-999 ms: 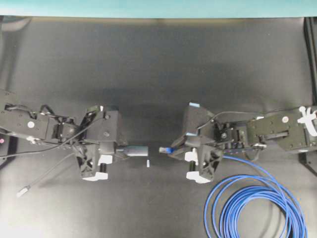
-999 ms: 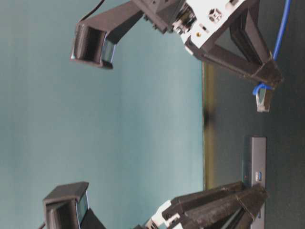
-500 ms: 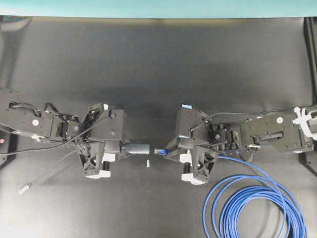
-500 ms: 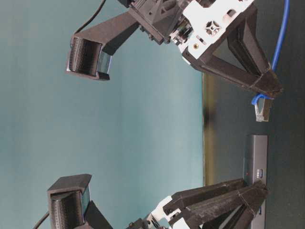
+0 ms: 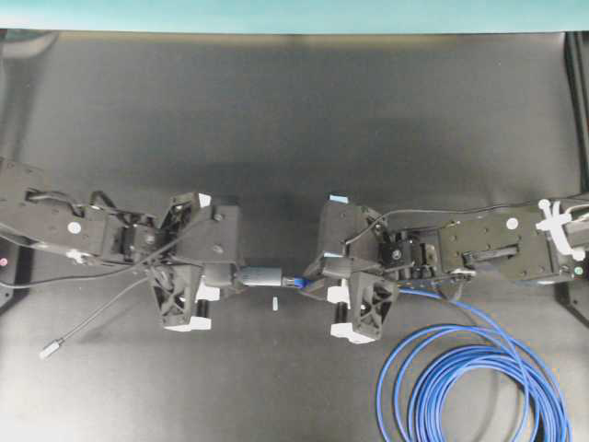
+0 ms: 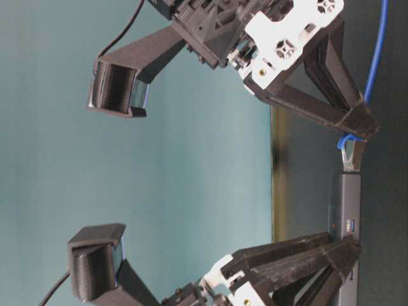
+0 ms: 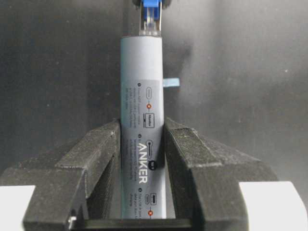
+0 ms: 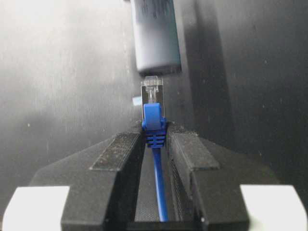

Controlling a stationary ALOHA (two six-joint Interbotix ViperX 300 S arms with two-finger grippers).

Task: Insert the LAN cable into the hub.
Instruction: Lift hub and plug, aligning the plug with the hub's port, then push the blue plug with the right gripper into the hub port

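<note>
1. Right wrist view, nearest first: the right gripper has its jaws pinched almost fully together on the blue boot of the LAN cable, with the clear plug tip jutting out ahead of the fingertips

2. Just beyond that tip sits the end face of the hub; the plug is at the hub's mouth, and from this angle I cannot tell whether it has entered the port at all

3. Left wrist view shows the left gripper part-closed around the hub's body, both pads pressed on its long sides, the plug meeting the hub's far end

4. Overhead, hub and plug lie end to end between the 2 arms, while the rest of the cable lies in loops well away from the hub, in front of the right arm

5. To finish well, I judge the plug should stay square to the hub's long axis and be pushed straight in, the left grip bracing firmly so the hub does not slide back

6. A small pale tag lies on the mat just beside the hub
</note>
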